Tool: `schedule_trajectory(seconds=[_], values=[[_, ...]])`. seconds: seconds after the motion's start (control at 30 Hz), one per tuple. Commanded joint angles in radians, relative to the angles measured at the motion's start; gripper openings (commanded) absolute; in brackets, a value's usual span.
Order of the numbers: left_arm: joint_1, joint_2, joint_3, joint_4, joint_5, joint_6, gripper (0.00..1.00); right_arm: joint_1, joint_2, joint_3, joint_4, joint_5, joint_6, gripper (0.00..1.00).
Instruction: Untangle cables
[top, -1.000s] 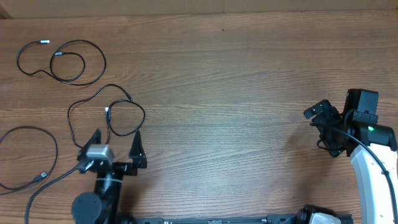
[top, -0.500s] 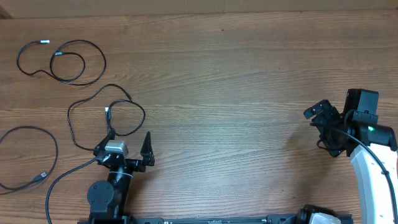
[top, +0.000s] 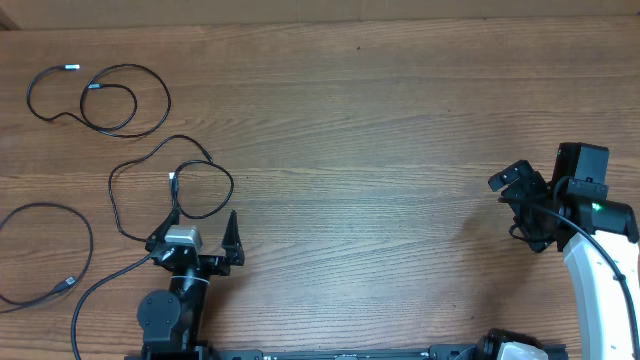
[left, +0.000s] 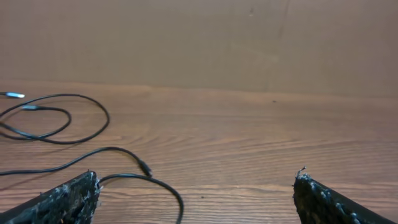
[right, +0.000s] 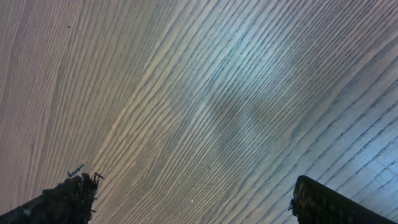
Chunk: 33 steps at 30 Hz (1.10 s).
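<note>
Three thin black cables lie apart on the left of the wooden table (top: 380, 120). One is looped at the far left corner (top: 167, 98), one in the middle left (top: 231, 186), one at the left edge (top: 48, 205). My left gripper (top: 200, 225) is open and empty, just in front of the middle cable's loop. The left wrist view shows that loop (left: 155, 178) by my left finger, between the open jaws (left: 196, 193), and the far cable (left: 107, 118) beyond. My right gripper (top: 515, 208) is open and empty at the far right, over bare wood (right: 193, 193).
A thicker black cord (top: 100, 288) runs from the left arm toward the table's front left. A plain brown wall (left: 199, 43) stands behind the table's far edge.
My left gripper has moved to the right, closer to the middle cable's loop. The right arm and the cables have not moved.
</note>
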Motion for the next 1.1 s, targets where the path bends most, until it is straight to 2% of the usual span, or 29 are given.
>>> schedule_trajectory(seconds=[0.0, 0.83, 1.0, 1.07], values=[[0.008, -0.010, -0.006, 0.002, 0.014, 0.019, 1.00, -0.006, -0.002, -0.002, 0.004, 0.002, 0.003, 1.00], [0.008, -0.010, -0.006, 0.001, 0.014, 0.019, 0.99, -0.006, -0.002, -0.002, 0.016, 0.002, 0.003, 1.00], [0.008, -0.010, -0.006, 0.001, 0.014, 0.019, 1.00, 0.005, -0.003, -0.002, 0.012, -0.006, -0.024, 1.00], [0.008, -0.010, -0.006, 0.001, 0.014, 0.019, 1.00, 0.041, -0.005, -0.003, 0.020, -0.002, -0.105, 1.00]])
